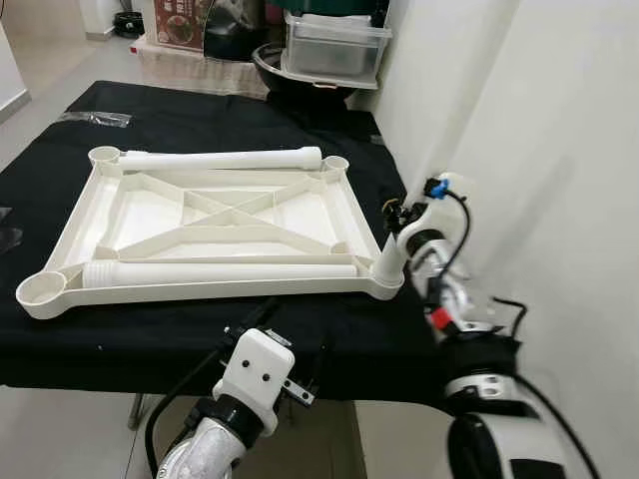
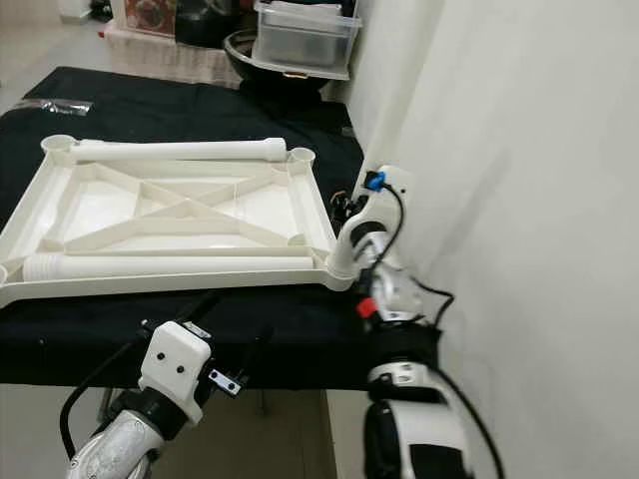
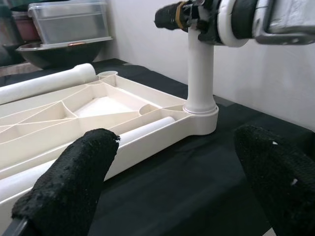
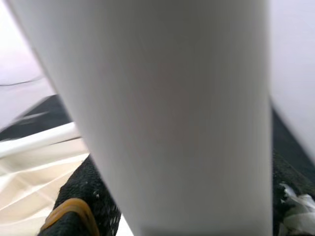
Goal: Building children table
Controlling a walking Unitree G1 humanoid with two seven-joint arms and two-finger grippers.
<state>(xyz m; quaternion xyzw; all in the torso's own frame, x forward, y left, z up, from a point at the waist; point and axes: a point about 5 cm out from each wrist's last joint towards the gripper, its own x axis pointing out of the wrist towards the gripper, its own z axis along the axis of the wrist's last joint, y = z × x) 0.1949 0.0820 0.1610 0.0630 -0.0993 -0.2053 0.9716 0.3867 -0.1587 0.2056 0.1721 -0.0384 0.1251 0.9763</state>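
Left wrist view: the leg [image 3: 201,73] stands upright in the top's [image 1: 225,215] corner socket [image 3: 200,114], right gripper [image 1: 407,226] clamped on it, left gripper [image 3: 167,187] wide open, nearby.

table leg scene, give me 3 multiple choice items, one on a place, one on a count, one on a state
1. Where does the upright leg stand?
A. in the tabletop's near right corner socket
B. in its far left socket
C. on the floor

2. How many loose legs lie on the upturned tabletop?
A. none
B. two
C. four

3. What is the right pincer doing?
A. hanging open over the cloth
B. shut on the upright leg
C. holding a bin

Answers: 1 A, the leg rises from the corner nearest the right arm. 2 B, the far leg and near leg lie flat. 3 B, its fingers clamp the leg's lower part.
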